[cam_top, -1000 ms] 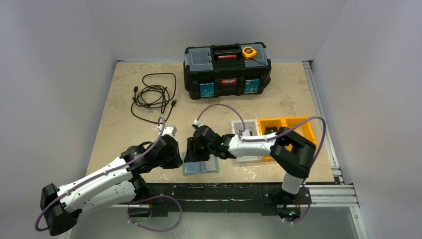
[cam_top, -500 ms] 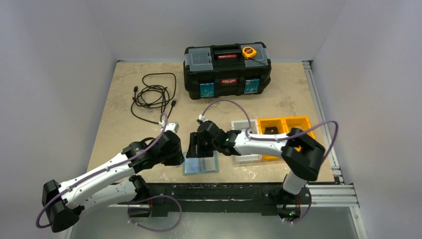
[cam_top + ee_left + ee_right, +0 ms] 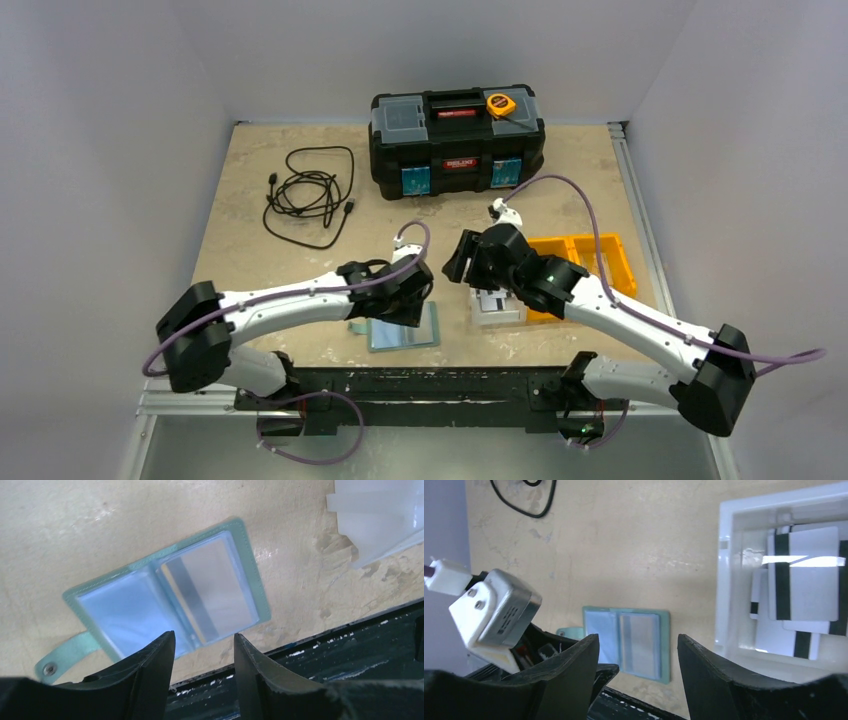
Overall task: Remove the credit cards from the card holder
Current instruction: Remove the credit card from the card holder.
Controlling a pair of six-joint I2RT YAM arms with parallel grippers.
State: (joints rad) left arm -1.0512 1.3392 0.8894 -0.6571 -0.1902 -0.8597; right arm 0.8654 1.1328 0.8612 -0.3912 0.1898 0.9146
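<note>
Top external view: the card holder (image 3: 410, 333) lies opened flat on the table (image 3: 250, 260), close to the near edge and about midway along it, pale blue pockets facing up. The left gripper (image 3: 203, 640) hangs just above the holder's near-left part with its jaws a moderate way apart and nothing between them; its fingers (image 3: 150, 670) touch no part of the wallet that can be seen. From the left wrist, the holder's small tab (image 3: 50, 667) sticks out on the side away from the white bin, and one pocket shows what looks like a pale card (image 3: 210, 597) with a grey stripe (glare on the clear plastic makes this uncertain). The right gripper (image 3: 638, 640) is raised above the table between the holder and the white bin (image 3: 724, 580), jaws spread and empty. That bin sits just right of the holder, apart from it, and holds several credit cards (image 3: 809, 575) lying overlapped, pale faces up with dark stripes. An orange bin (image 3: 610, 255) stands beside it toward the right edge. At the far edge stands a black toolbox (image 3: 457, 140) with a tape measure (image 3: 501, 104) on top; a coiled cable (image 3: 305, 195) lies toward the far-left corner.
</note>
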